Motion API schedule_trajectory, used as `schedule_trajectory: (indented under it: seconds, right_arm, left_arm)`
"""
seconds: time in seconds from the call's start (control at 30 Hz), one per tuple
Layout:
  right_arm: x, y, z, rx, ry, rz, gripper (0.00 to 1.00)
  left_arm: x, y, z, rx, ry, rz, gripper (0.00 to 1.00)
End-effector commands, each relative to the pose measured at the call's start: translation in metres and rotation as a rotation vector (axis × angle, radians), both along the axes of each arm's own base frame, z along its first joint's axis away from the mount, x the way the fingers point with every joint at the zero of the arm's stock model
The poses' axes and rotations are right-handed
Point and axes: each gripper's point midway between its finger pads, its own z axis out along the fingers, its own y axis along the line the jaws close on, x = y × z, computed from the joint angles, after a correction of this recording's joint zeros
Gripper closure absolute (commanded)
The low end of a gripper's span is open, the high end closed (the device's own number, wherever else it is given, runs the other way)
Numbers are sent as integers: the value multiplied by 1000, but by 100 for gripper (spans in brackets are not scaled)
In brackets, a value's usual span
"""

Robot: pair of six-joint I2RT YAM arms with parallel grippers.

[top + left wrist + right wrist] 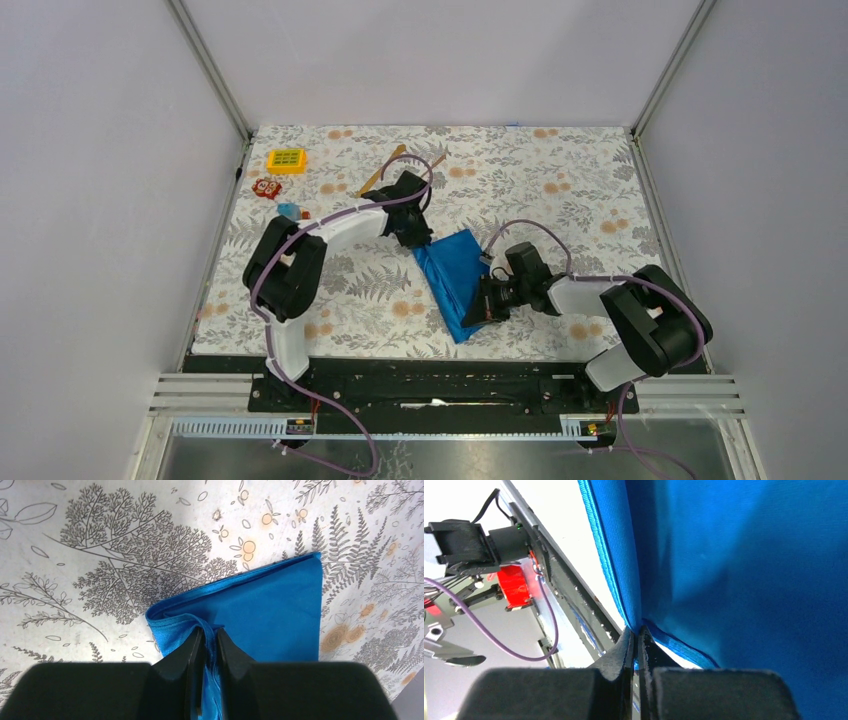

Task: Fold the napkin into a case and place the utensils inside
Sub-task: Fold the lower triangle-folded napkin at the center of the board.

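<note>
The royal-blue napkin (455,275) lies folded into a slanted wedge at mid-table, its layers stacked. My left gripper (418,240) is at its far corner. In the left wrist view that gripper (209,630) is shut on a bunched hem of the napkin (270,610). My right gripper (478,305) is at the near edge. In the right wrist view it (638,629) pinches the napkin's (734,555) edge and holds it up off the table. Two tan wooden utensils lie at the back beside the left arm.
A yellow toy (286,160), a red toy (266,188) and a small blue-orange toy (290,211) sit at the back left. The black base rail (430,385) runs along the near edge, and grey walls close in the left, right and back.
</note>
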Motion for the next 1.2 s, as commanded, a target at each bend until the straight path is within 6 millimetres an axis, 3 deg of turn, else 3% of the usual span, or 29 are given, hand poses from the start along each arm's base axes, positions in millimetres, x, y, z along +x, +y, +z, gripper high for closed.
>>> schedule_trajectory:
  seconds: [0.0,0.47,0.6,0.73,0.93,1.1,1.17]
  right_arm:
    - [4,-10,-3,-81,-30,33,100]
    - [24,-24,1,-219,-86,1,96]
    - [25,-27,-3,-245,-86,5,96]
    - [29,-29,-5,-262,-93,-9,97]
    - [37,-31,-1,-270,-108,-40,97]
    - [40,-30,1,-263,-108,-44,96]
    - [40,-30,2,-262,-111,-45,88]
  left_arm:
    - [34,-7,22,-24,-101,37,81]
    - [42,-19,11,-47,-89,15,79]
    - [41,-27,11,-79,-82,-9,69]
    - [37,-34,24,-128,-93,-42,53]
    - [26,-45,70,-233,-153,-127,35]
    - [15,-38,81,-249,-158,-164,30]
    - [13,-29,77,-237,-155,-159,30]
